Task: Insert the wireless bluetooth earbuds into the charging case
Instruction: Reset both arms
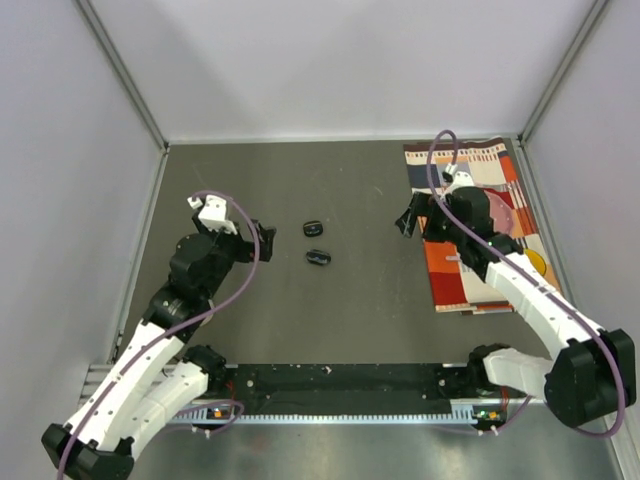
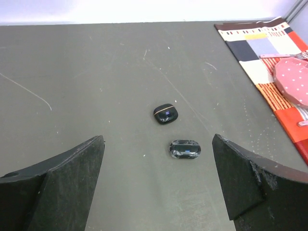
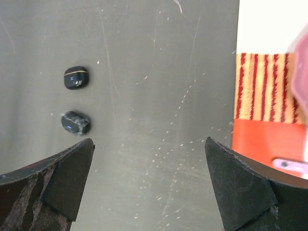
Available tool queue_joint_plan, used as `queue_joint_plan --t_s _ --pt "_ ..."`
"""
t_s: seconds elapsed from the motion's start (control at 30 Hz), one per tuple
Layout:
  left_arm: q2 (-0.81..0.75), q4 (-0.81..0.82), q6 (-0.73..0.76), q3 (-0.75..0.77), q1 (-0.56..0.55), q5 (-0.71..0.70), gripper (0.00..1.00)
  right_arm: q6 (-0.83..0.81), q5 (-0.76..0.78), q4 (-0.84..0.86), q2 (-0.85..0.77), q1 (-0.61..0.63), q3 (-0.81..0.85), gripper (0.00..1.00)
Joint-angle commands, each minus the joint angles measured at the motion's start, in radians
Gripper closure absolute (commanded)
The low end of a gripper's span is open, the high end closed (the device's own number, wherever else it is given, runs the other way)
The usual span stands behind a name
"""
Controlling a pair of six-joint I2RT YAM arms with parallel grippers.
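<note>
Two black oval charging cases lie shut near the middle of the table. One has a thin gold line (image 1: 313, 228) (image 2: 166, 113) (image 3: 76, 77). The other is glossy with a small blue light (image 1: 318, 257) (image 2: 185, 149) (image 3: 75, 122). The earbuds are not in view. My left gripper (image 1: 265, 240) (image 2: 158, 139) hangs open to the left of the cases with nothing between its fingers. The glossy case lies just ahead of its right finger (image 2: 240, 178). My right gripper (image 1: 408, 218) (image 3: 149, 142) stands open and empty to the right of the cases, over bare table.
A striped patchwork cloth (image 1: 480, 230) (image 2: 269, 57) (image 3: 260, 101) covers the right side of the table, with a pink polka-dot object (image 2: 293, 79) on it. Pale walls with metal frame posts enclose the table. A black rail (image 1: 340, 385) runs along the near edge between the arm bases.
</note>
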Motion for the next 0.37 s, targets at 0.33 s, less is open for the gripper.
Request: queue_joint_plan --t_s 0.33 --pt "-0.012 0.004 0.001 0.032 0.0 -0.155 0.01 -0.233 0.62 0.343 -0.228 -0.001 -0.386 0.01"
